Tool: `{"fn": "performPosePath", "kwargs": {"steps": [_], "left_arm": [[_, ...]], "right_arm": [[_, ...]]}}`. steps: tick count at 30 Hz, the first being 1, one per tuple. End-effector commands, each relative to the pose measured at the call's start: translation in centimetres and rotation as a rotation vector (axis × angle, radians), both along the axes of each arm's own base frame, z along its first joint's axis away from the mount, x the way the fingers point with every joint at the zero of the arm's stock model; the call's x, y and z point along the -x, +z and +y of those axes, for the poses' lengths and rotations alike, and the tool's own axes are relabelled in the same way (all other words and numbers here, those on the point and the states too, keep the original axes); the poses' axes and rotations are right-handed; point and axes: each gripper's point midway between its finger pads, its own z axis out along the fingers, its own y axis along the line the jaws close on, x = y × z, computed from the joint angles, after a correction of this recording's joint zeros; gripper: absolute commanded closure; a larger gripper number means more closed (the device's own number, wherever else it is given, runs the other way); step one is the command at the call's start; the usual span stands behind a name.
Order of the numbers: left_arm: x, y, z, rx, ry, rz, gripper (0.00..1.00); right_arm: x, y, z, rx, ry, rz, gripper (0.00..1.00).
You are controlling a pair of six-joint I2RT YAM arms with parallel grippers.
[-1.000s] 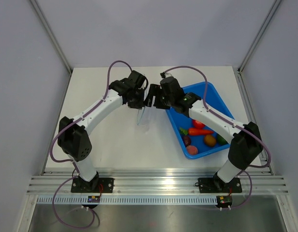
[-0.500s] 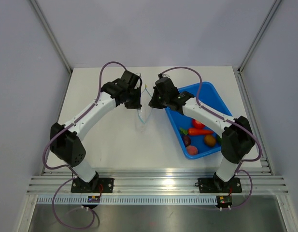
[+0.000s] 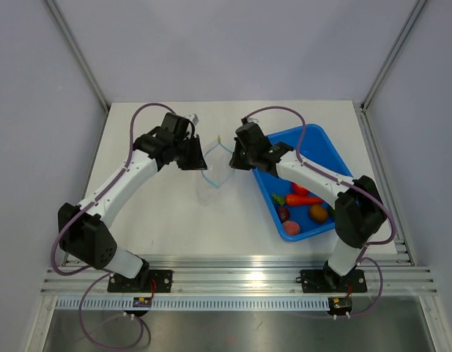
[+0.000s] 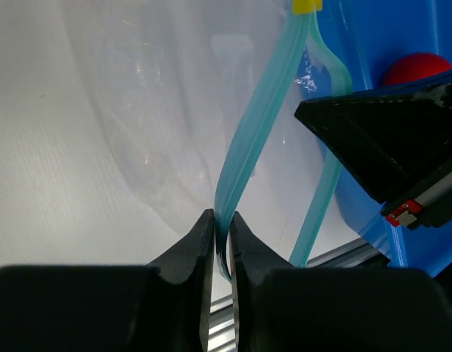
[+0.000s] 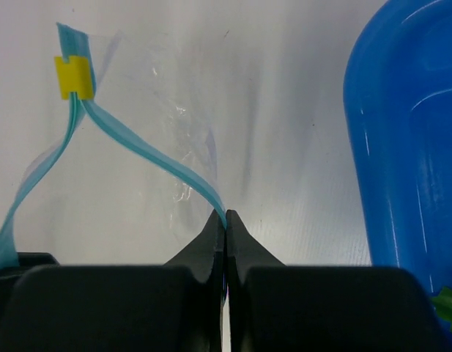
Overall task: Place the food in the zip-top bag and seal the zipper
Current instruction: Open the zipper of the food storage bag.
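The clear zip-top bag (image 3: 209, 178) hangs between my two grippers over the white table, its mouth pulled into a diamond. My left gripper (image 4: 222, 226) is shut on one side of the teal zipper (image 4: 251, 132). My right gripper (image 5: 226, 217) is shut on the other zipper strip (image 5: 149, 150). A yellow tab (image 5: 73, 77) joins both strips at the far end. The food lies in the blue tray (image 3: 324, 147): an orange carrot (image 3: 305, 199), a red round (image 3: 300, 188), a pink round (image 3: 291, 227), a brown one (image 3: 319, 213) and a purple one (image 3: 283, 214). No food shows inside the bag.
The blue tray's wall (image 5: 401, 147) stands close to the right of my right gripper. In the left wrist view the right gripper's black body (image 4: 379, 139) faces me across the bag. Grey walls enclose the table on three sides.
The two grippers have drawn apart, the left one moving left, and the bag's mouth has spread open between them. The right gripper has closed on its zipper strip.
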Motion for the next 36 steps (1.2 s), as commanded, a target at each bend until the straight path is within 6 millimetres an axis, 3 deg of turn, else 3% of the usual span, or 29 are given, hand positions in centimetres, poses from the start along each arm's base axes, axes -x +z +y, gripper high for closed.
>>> {"fn": "performPosePath", "kwargs": {"steps": [1, 4, 8, 12, 16, 17, 18, 19, 23, 25, 31, 34, 36], "left_arm": [[-0.3, 1.1, -2.2, 0.133, -0.041, -0.047, 0.87], [-0.7, 0.8, -2.5, 0.163, -0.014, -0.065, 1.0], [-0.9, 0.9, -2.5, 0.169, -0.003, -0.072, 1.0], [-0.5, 1.6, -2.3, 0.165, -0.014, -0.078, 1.0], [-0.3, 2.2, -2.1, 0.153, -0.021, -0.074, 1.0], [-0.3, 2.2, -2.2, 0.139, -0.024, -0.055, 1.0], [-0.5, 1.9, -2.0, 0.12, -0.017, -0.045, 1.0], [-0.5, 1.9, -2.2, 0.105, -0.019, -0.042, 1.0], [-0.7, 0.4, -2.3, 0.006, -0.02, -0.001, 1.0], [-1.0, 0.5, -2.5, -0.019, -0.021, -0.007, 1.0], [-1.3, -0.9, -2.1, -0.114, -0.015, 0.015, 1.0], [-1.4, -1.4, -2.4, -0.144, -0.023, 0.021, 1.0], [-1.2, -1.6, -2.8, -0.154, -0.033, 0.021, 1.0]], "right_arm": [[-0.3, 1.2, 0.6, -0.04, -0.004, -0.032, 1.0], [0.0, 1.3, 0.9, -0.063, 0.004, -0.026, 1.0], [0.0, 1.0, 0.8, -0.058, -0.006, -0.021, 1.0], [-0.3, -0.6, -0.3, 0.004, -0.033, -0.003, 1.0], [-0.9, -0.8, -1.6, 0.055, -0.043, -0.018, 1.0], [-0.8, -0.2, -1.7, 0.058, -0.039, -0.03, 0.98], [-0.8, 0.2, -1.9, 0.063, -0.034, -0.039, 0.79], [-0.8, 0.5, -2.1, 0.071, -0.038, -0.048, 0.69], [-0.3, 2.7, -2.6, 0.066, -0.021, -0.084, 0.46], [0.3, 3.0, -2.5, 0.056, 0.0, -0.079, 0.4], [1.8, 5.6, -3.4, 0.015, -0.008, -0.117, 0.37], [2.4, 6.6, -4.2, 0.012, -0.015, -0.132, 0.33], [2.5, 7.2, -5.7, 0.044, -0.062, -0.153, 0.31]]}}
